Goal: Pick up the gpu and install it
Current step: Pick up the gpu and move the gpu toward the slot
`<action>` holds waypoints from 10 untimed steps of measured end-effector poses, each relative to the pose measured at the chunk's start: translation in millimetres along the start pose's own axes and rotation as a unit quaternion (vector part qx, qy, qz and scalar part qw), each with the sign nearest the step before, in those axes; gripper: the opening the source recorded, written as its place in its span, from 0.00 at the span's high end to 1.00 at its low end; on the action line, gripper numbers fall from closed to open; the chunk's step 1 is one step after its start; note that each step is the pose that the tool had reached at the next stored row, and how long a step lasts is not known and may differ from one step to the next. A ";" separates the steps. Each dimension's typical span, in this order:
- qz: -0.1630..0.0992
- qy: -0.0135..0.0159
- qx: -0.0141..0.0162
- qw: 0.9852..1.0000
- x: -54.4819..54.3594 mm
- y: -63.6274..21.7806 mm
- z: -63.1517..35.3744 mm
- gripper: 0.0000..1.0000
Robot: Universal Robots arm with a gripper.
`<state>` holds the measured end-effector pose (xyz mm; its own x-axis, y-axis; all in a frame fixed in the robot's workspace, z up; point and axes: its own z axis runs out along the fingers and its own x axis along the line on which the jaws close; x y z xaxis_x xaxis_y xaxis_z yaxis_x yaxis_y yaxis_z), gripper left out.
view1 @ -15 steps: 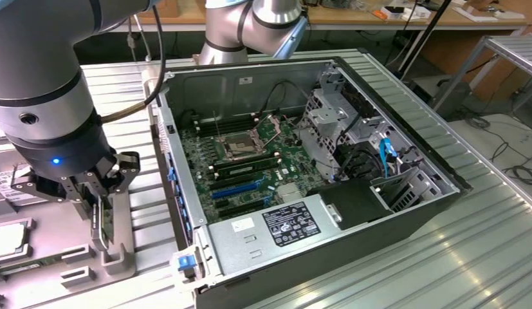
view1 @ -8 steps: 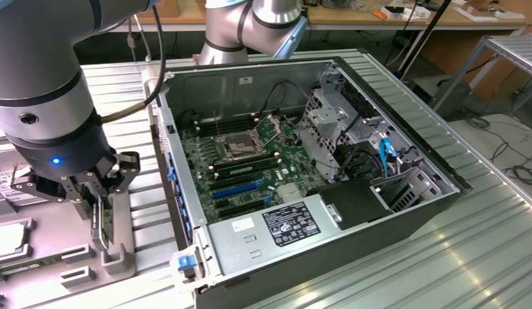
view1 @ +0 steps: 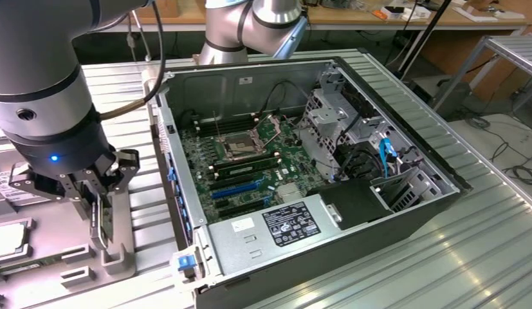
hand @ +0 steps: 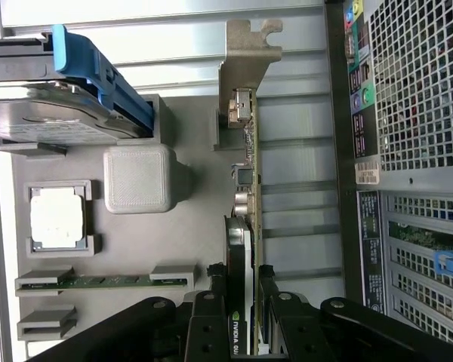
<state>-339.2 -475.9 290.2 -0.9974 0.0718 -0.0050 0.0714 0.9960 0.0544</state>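
A robotics lab or workshop: a robot arm (view1: 42,96) works at a ribbed metal desk (view1: 437,270) beside an opened computer tower (view1: 420,219), its pincer (hand: 241,275) clamped on a gpu (hand: 246,188) lifted above a grey parts fixture (hand: 189,226). Wooden workbenches (view1: 352,18) strewn with gear line the far side, with loose cables (view1: 514,170) on the floor (view1: 502,132) at the exterior view's right.

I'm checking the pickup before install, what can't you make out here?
Wrist view: the gpu is edge-on, face unseen; the gripper covers one end, its label cut by the picture's edge.
Wrist view: hard drive cut by edge.
Exterior view: the gripper hides part of the gpu.
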 end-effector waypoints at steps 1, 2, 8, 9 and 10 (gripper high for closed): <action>0.000 0.000 0.000 1.000 0.0 0.1 -1.6 0.73; 0.000 0.000 0.000 1.000 0.0 0.2 -2.8 0.73; 0.000 0.000 0.000 1.000 0.0 0.5 -8.4 0.73; 0.000 0.000 0.000 1.000 -0.1 0.5 -9.2 0.73; 0.000 0.000 -0.001 1.000 -0.1 0.6 -10.5 0.73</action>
<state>-339.2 -475.9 300.7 -0.9974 0.0717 -0.0049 0.0714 0.9959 0.0556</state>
